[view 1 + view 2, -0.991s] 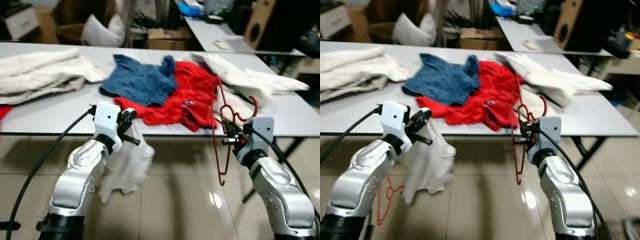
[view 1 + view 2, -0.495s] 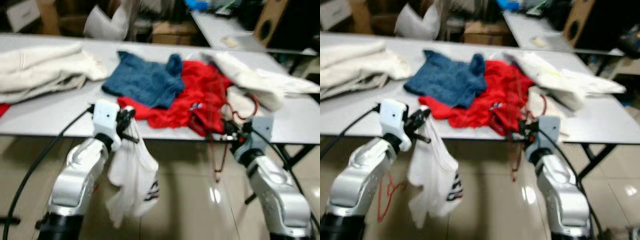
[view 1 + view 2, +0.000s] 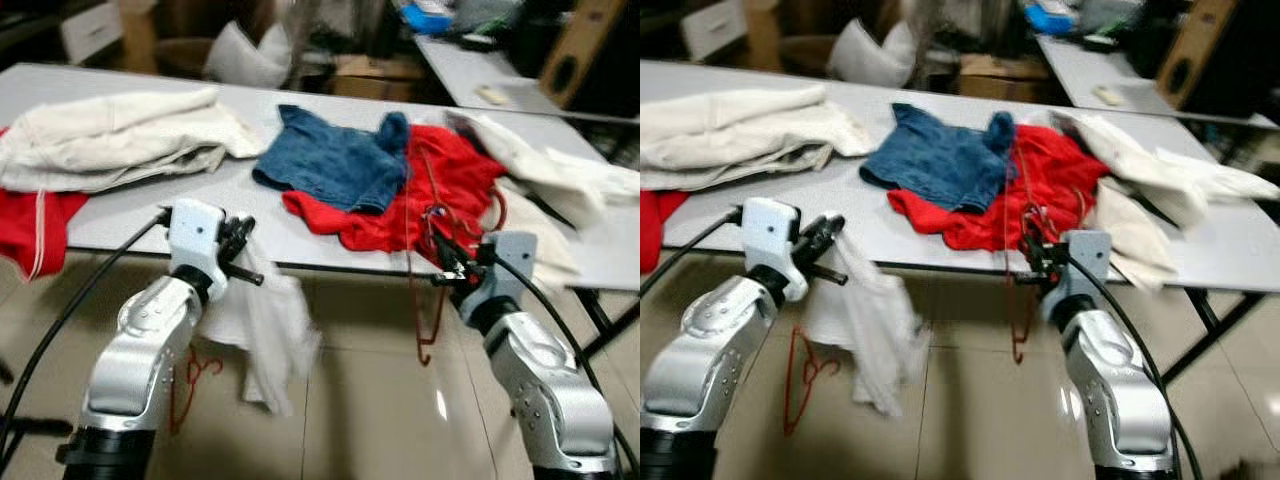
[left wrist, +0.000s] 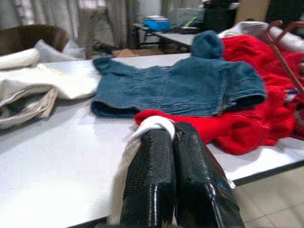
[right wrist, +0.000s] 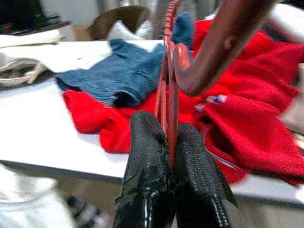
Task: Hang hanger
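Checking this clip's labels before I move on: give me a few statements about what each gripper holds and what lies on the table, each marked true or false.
1. The right gripper is shut on a red hanger. True.
2. The left gripper is open. False: it is shut on a white garment.
3. A blue garment lies on the table. True.
4. A second hanger lies on the table. False: it is on the floor.

The left claw grips a white garment hanging before the bench. The right claw clamps a red hanger. Another red hanger lies on the floor.
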Motion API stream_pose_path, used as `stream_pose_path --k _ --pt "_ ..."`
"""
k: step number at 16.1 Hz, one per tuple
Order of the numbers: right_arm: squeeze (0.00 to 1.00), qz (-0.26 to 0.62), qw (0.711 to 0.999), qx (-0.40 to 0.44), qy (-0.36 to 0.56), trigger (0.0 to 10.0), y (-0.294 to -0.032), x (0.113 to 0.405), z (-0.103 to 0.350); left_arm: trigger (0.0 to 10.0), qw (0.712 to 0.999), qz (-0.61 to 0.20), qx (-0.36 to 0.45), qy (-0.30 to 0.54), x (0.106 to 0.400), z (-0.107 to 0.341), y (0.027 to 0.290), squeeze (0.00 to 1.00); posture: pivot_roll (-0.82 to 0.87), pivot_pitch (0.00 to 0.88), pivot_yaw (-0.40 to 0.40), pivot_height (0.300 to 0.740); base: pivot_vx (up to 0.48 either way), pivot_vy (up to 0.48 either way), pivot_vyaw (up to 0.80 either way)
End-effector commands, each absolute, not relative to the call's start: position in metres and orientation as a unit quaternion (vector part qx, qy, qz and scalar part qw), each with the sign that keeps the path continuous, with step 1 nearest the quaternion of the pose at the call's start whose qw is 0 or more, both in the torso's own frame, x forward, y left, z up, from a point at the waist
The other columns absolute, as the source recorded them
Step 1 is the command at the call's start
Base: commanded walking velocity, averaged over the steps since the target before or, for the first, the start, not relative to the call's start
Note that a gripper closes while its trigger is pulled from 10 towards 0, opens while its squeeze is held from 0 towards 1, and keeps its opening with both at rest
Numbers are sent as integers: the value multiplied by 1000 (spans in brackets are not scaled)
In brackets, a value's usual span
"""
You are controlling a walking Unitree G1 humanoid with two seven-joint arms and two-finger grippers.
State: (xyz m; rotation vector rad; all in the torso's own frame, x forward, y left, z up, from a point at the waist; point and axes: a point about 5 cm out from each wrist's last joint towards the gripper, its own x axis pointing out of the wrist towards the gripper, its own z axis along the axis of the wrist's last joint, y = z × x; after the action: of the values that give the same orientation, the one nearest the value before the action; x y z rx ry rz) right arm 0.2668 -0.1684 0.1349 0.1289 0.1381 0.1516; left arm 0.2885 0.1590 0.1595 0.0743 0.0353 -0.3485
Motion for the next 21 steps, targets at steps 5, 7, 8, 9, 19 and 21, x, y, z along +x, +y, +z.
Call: stream_pose_path --k 5,7,8,9,19,21 --pt "0 59 994 68 63 10000 -176 266 137 10000 982 -187 37 11 288 163 151 0 -83 0 -49 740 0 389 0" --pt "0 58 994 69 63 10000 -177 266 138 10000 982 -187 37 11 289 163 150 0 -83 0 -51 740 0 392 0" --pt "0 58 994 69 63 10000 -177 267 138 10000 982 -187 37 11 289 163 150 0 -83 0 -51 740 0 390 0" --pt "0 58 994 69 62 10000 -177 266 138 10000 982 -187 37 11 289 163 150 0 -83 0 -51 740 0 398 0" --pt "0 56 994 71 62 10000 -176 266 137 10000 979 -189 70 13 290 164 151 0 -81 0 -47 740 0 93 0" --pt "0 56 994 71 63 10000 -177 265 137 10000 983 -176 50 11 291 163 153 0 -81 0 -47 740 0 0 0"
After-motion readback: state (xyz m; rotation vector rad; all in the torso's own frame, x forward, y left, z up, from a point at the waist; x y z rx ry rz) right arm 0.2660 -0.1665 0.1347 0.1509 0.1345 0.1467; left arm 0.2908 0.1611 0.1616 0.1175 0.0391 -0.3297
